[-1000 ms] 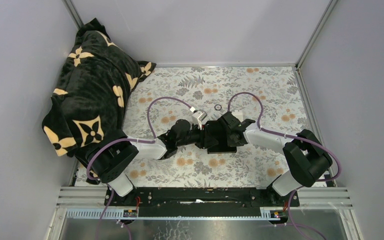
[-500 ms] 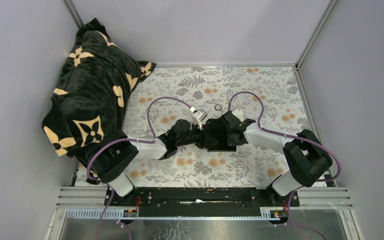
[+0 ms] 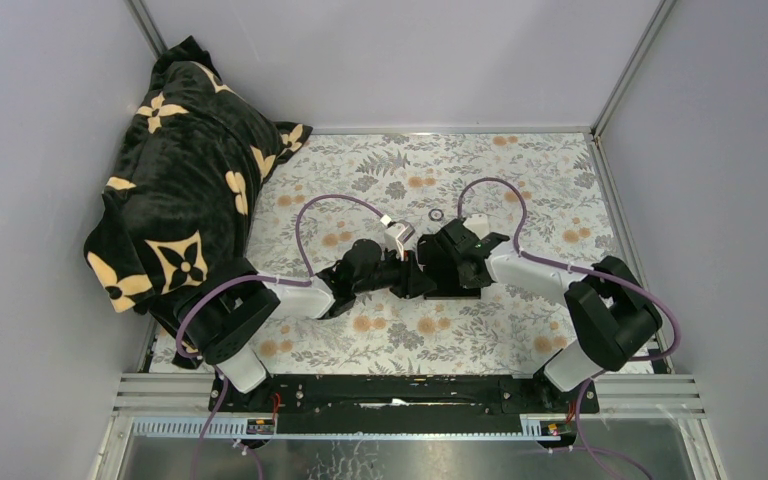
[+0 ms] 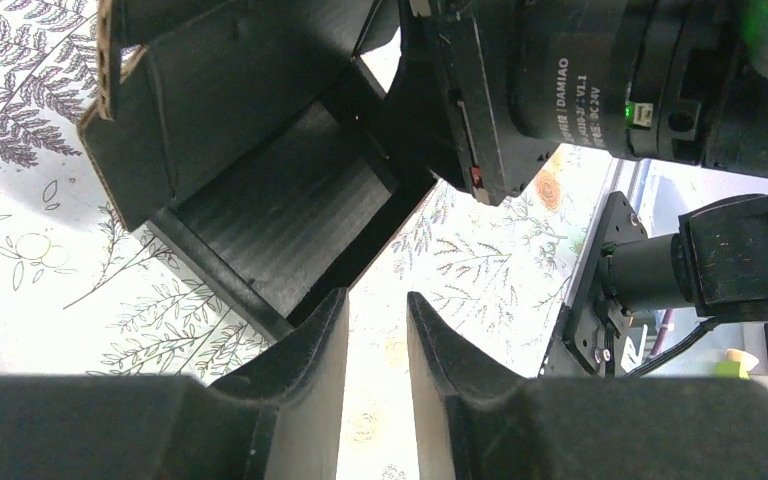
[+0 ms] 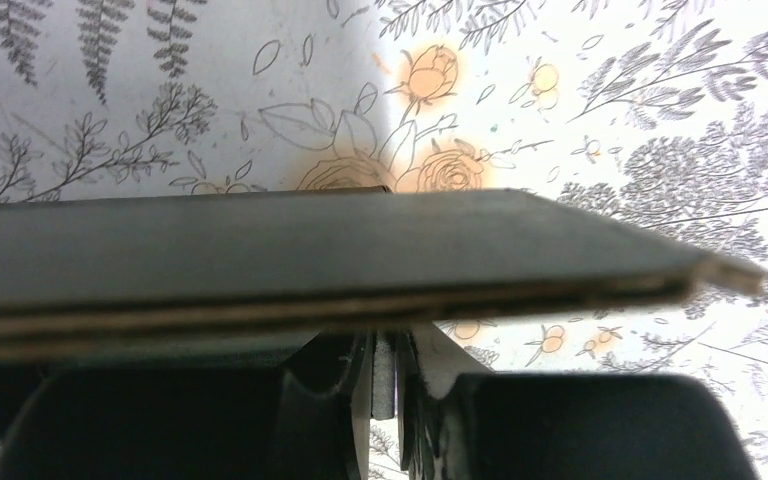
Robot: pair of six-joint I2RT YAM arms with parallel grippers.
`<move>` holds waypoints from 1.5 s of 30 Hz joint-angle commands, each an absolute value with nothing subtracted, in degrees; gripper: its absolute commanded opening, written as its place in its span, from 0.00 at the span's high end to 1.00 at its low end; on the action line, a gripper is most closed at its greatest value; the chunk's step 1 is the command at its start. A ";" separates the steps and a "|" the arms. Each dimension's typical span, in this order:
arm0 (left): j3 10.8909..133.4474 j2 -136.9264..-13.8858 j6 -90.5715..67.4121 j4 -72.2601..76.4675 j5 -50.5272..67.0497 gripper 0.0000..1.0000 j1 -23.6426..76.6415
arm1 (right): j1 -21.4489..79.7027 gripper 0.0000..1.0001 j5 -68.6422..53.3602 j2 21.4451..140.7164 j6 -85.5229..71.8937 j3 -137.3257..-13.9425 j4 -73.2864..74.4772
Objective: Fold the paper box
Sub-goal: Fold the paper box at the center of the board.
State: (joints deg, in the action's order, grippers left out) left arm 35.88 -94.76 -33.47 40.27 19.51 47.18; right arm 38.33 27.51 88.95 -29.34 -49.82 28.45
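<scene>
Black paper box [image 5: 310, 260] edge pinched in right jaws.

Lab enclosure: grey walls [image 3: 380, 60], aluminium frame [image 3: 625, 72].

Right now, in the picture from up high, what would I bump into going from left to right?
black flowery blanket → left arm → paper box → right arm
</scene>
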 commanded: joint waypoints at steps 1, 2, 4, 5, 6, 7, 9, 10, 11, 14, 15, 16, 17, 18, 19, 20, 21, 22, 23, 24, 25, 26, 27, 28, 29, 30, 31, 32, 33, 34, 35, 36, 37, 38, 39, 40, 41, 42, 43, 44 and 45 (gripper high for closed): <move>36.59 -95.42 -32.08 42.30 20.01 0.67 47.00 | 39.59 0.98 35.09 91.93 -28.23 -54.09 33.25; 36.61 -95.37 -32.04 42.28 20.13 0.67 46.97 | 39.71 0.98 35.75 92.79 -28.28 -54.65 33.82; 36.51 -95.36 -31.88 42.38 20.11 0.67 47.02 | 40.42 0.99 36.93 94.55 -28.53 -55.74 34.97; 36.38 -95.23 -31.86 42.41 20.10 0.67 46.97 | 40.67 0.99 37.33 95.40 -28.53 -56.13 35.31; 36.33 -95.20 -31.82 42.45 20.05 0.67 47.00 | 40.89 0.99 37.80 96.27 -28.64 -56.53 35.69; 36.28 -95.22 -31.79 42.57 20.03 0.67 46.98 | 41.06 0.99 38.22 97.28 -28.86 -56.92 36.21; 35.96 -95.19 -31.73 42.77 19.97 0.67 47.02 | 41.69 0.99 39.53 99.04 -29.21 -57.61 37.22; 35.81 -95.25 -31.65 42.84 19.98 0.67 47.01 | 41.86 0.99 40.11 99.78 -29.45 -57.98 37.74; 35.70 -95.19 -31.64 42.97 19.93 0.67 47.02 | 42.17 0.99 41.06 100.55 -29.75 -58.27 38.54; 35.38 -95.36 -31.63 43.45 19.88 0.67 47.02 | 42.58 1.00 43.11 102.05 -30.02 -59.30 39.89; 35.34 -95.45 -31.64 43.65 19.91 0.67 46.96 | 42.62 1.00 43.58 102.55 -30.23 -59.66 40.38; 35.33 -95.58 -31.64 43.70 19.99 0.67 47.01 | 42.69 1.00 43.77 103.03 -30.17 -60.02 40.72; 35.31 -95.69 -31.66 43.80 19.99 0.67 47.02 | 42.83 1.00 44.27 103.45 -30.26 -60.36 41.17; 35.26 -95.71 -31.64 43.85 19.89 0.67 47.01 | 43.07 1.00 44.79 104.04 -30.46 -60.85 41.76; 35.28 -95.76 -31.64 43.87 19.92 0.67 47.02 | 43.26 1.00 45.23 104.62 -30.42 -61.23 42.31; 35.19 -95.80 -31.63 43.98 19.90 0.67 47.01 | 43.57 1.00 45.67 105.29 -30.54 -61.62 42.84; 35.18 -95.88 -31.64 43.99 19.99 0.67 47.01 | 43.69 1.00 45.74 105.78 -30.73 -61.91 43.08; 35.15 -95.89 -31.64 44.03 19.98 0.67 46.99 | 43.79 1.00 45.66 106.22 -30.75 -62.03 43.00; 35.13 -95.93 -31.63 44.03 19.89 0.67 47.01 | 43.85 1.00 45.46 106.55 -30.70 -62.05 42.98; 35.12 -96.00 -31.64 44.11 19.90 0.67 47.01 | 43.90 1.00 45.12 106.82 -30.69 -62.01 42.91; 35.12 -95.97 -31.60 44.05 19.85 0.67 46.98 | 43.97 1.00 44.96 107.09 -30.69 -61.97 42.76; 35.11 -95.99 -31.56 44.06 19.86 0.67 46.96 | 44.06 1.00 45.04 107.29 -30.76 -61.92 42.72; 35.04 -95.98 -31.48 43.96 19.88 0.67 46.99 | 44.11 1.00 44.90 107.56 -30.79 -61.96 42.73; 35.01 -95.86 -31.38 43.87 19.88 0.67 47.02 | 44.13 1.00 44.80 107.72 -30.74 -61.96 42.64; 35.04 -95.88 -31.38 43.79 19.83 0.67 47.02 | 44.14 1.00 44.74 107.87 -30.75 -62.04 42.63; 34.99 -95.88 -31.33 43.77 19.80 0.67 46.91 | 44.16 1.00 44.48 107.92 -30.69 -62.05 42.48; 35.03 -95.90 -31.29 43.77 19.78 0.67 46.97 | 44.26 1.00 44.32 108.04 -30.59 -62.12 42.38; 34.99 -95.89 -31.34 43.77 19.78 0.67 46.95 | 44.26 1.00 44.23 108.28 -30.55 -62.26 42.38; 35.04 -95.92 -31.34 43.75 19.82 0.67 46.92 | 44.22 1.00 43.94 108.59 -30.48 -62.38 42.32; 35.02 -95.85 -31.30 43.74 19.80 0.67 46.91 | 44.28 1.00 43.81 108.91 -30.44 -62.48 42.36; 35.03 -95.86 -31.29 43.69 19.78 0.67 46.91 | 44.26 1.00 43.63 109.17 -30.43 -62.57 42.32; 35.10 -95.81 -31.30 43.70 19.82 0.67 46.93 | 44.35 1.00 43.35 109.38 -30.35 -62.50 42.16; 35.07 -95.80 -31.29 43.62 19.78 0.67 46.93 | 44.36 1.00 43.13 109.48 -30.34 -62.43 41.94; 35.09 -95.72 -31.25 43.48 19.78 0.67 46.94 | 44.32 1.00 42.77 109.49 -30.28 -62.20 41.58; 35.09 -95.71 -31.20 43.36 19.83 0.67 46.87 | 44.38 1.00 42.45 109.44 -30.20 -62.04 41.38; 35.13 -95.67 -31.09 43.21 19.78 0.67 46.93 | 44.37 1.00 42.37 109.49 -30.21 -61.86 41.25; 35.04 -95.62 -31.01 43.12 19.77 0.67 46.88 | 44.38 1.00 42.07 109.40 -30.20 -61.69 41.05; 35.01 -95.43 -30.98 42.95 19.72 0.67 46.86 | 44.38 1.00 41.85 109.33 -30.16 -61.58 40.85; 35.02 -95.38 -30.90 42.83 19.60 0.67 46.92 | 44.33 1.00 41.23 109.17 -30.13 -61.42 40.60; 35.01 -95.30 -30.78 42.69 19.55 0.67 46.94 | 44.33 1.00 40.62 108.91 -29.95 -61.22 40.22; 34.98 -95.22 -30.72 42.44 19.58 0.67 46.93 | 44.35 0.99 40.02 108.43 -29.91 -61.11 39.90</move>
